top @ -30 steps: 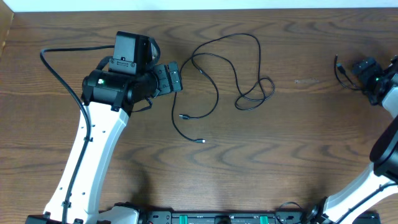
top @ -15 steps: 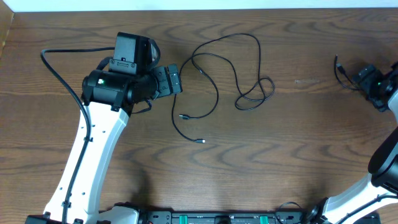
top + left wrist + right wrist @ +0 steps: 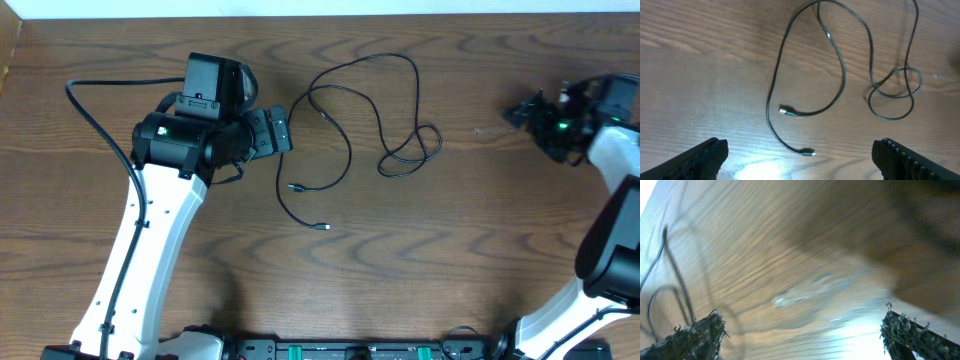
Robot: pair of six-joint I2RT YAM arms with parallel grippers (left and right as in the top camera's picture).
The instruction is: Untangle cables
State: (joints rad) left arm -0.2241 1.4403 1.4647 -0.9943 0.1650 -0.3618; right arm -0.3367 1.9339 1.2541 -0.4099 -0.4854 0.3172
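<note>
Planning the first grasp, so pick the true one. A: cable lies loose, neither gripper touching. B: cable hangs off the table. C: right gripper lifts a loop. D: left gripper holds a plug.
A: the black cable lies flat on the table, with the left gripper and right gripper both open and clear of it.

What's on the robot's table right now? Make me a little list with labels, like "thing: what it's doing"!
table: brown wood
cables: thin black cables lying loose in loops mid-table, with a crossed-over tangle on their right side
plug ends: two small plug ends lying on the wood, close together, on the side nearest the left gripper
left gripper: left gripper open, holding nothing, just beside the cables
right gripper: right gripper open, holding nothing, well away to the right of the cables
untangling: not done yet
</note>
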